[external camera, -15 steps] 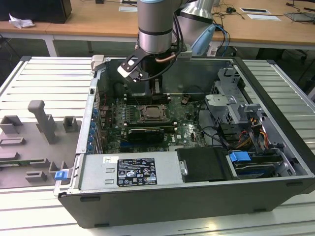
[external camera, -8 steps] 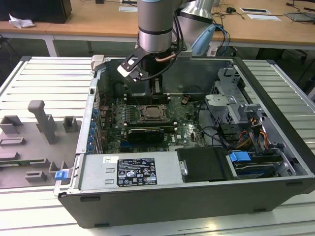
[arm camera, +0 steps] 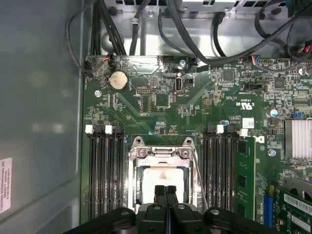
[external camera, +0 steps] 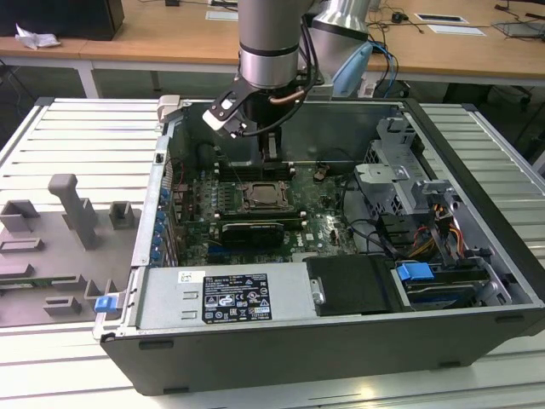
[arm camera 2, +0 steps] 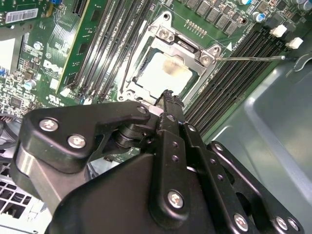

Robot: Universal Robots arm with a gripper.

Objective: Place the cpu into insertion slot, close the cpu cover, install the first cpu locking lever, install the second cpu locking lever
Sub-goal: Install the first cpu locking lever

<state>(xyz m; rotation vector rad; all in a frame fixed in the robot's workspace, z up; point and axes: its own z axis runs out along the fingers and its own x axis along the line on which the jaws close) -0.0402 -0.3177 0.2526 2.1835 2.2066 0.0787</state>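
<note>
Scanning the exterior view from its left, I note a grey fixture block (external camera: pixel 72 213) on the slatted table (external camera: pixel 77 136), then the open computer case (external camera: pixel 341 366). The arm reaches down into the case. The gripper (external camera: pixel 271 155) hangs just above the insertion slot (external camera: pixel 264 198) on the motherboard (external camera: pixel 328 209). Toward the exterior view's right stands the drive cage (external camera: pixel 400 166).

In the first wrist view I see the fingers (arm camera: pixel 159 192) pressed together, clenched on nothing. The cpu (arm camera: pixel 163 176) lies seated flat in the slot, beneath the fingertips; I cannot tell whether they touch it. The cpu cover (arm camera: pixel 161 152) lies lowered, framing the chip. In the second wrist view one thin locking lever (arm camera 2: pixel 251 58) juts from a socket corner across the memory slots (arm camera 2: pixel 234 73).
</note>
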